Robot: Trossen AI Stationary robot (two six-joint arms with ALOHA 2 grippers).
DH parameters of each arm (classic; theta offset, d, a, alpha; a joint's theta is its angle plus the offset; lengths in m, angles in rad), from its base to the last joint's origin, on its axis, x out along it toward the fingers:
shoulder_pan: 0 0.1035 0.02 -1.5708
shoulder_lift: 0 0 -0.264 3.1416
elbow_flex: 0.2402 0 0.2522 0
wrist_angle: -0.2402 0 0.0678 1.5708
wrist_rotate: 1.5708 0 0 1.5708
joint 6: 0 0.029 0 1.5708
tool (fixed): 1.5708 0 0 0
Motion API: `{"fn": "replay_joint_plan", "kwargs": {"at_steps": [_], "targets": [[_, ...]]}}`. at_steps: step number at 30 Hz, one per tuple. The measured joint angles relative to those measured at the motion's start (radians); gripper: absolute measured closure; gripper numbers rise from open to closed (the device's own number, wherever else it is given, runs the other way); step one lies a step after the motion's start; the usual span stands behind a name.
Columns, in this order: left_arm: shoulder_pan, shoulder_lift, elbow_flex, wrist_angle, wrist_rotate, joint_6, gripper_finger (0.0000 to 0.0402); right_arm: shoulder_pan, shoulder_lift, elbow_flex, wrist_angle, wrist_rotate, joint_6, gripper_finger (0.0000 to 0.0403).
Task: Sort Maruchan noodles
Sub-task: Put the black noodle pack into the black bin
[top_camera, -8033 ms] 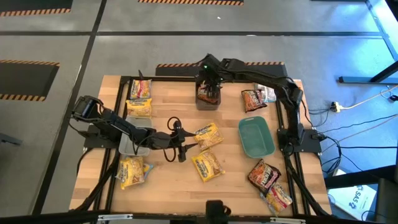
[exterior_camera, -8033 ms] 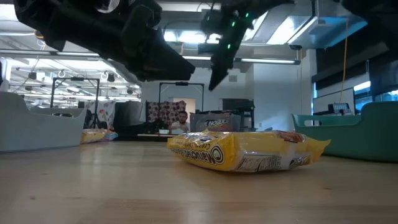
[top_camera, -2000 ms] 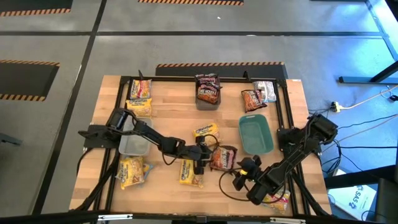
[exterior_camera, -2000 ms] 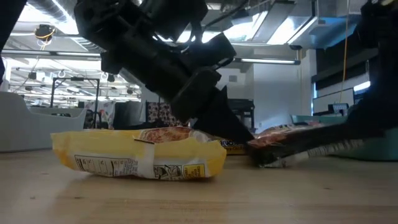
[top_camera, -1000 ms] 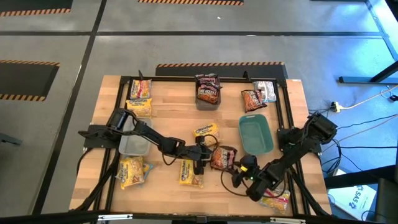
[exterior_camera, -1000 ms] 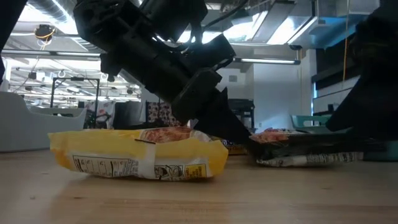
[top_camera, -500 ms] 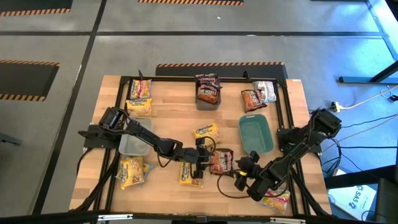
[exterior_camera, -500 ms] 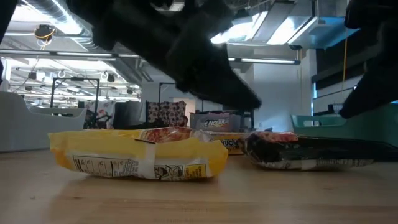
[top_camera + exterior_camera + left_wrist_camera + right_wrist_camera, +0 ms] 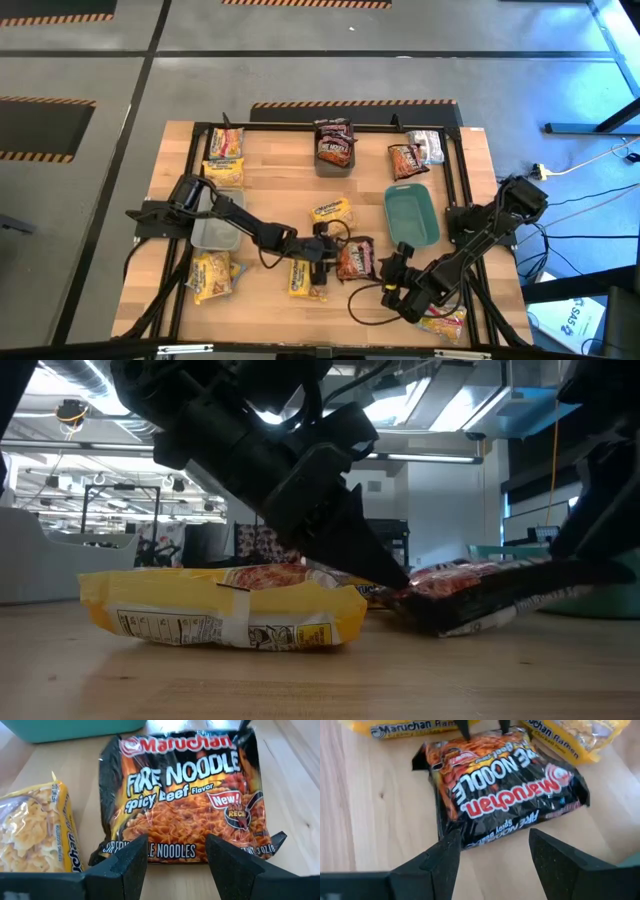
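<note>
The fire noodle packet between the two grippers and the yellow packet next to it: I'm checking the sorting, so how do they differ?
The fire noodle packet is black with orange flames; the yellow packet is yellow with a clear window showing pale noodles. In the low view the fire noodle packet sits tilted with one end raised, while the yellow packet lies flat on the table. The left gripper and right gripper, both open, face the fire noodle packet, not the yellow one. Both are Maruchan packets.

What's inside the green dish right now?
Nothing that shows from above: the green dish looks bare inside, no packet in it. The low view shows only its outer wall, so its floor is hidden there.
</note>
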State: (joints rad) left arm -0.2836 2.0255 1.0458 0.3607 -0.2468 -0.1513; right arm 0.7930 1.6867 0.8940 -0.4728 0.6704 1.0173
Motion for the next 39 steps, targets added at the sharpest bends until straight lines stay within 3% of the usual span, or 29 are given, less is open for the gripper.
{"fn": "replay_joint_plan", "kwargs": {"at_steps": [5,11,16,31,39], "targets": [[0.000,0.000,0.000,-0.011,-0.004,-0.004,0.0209,-0.017,0.000,0.000,0.011,0.008,0.185,0.0182],[0.000,0.002,-0.001,-0.016,-0.004,-0.005,0.0209,-0.026,0.000,0.000,0.039,0.123,0.417,0.0182],[0.000,0.002,-0.001,-0.016,-0.004,-0.004,0.0209,-0.049,-0.003,0.000,0.108,0.125,0.371,0.0182],[0.000,0.003,-0.001,-0.005,-0.006,-0.004,0.0209,-0.068,-0.045,-0.022,0.104,0.058,0.337,0.0180],[0.000,0.003,-0.001,-0.006,-0.006,-0.004,0.0209,-0.073,-0.045,-0.074,0.107,0.035,0.389,0.0121]]}}
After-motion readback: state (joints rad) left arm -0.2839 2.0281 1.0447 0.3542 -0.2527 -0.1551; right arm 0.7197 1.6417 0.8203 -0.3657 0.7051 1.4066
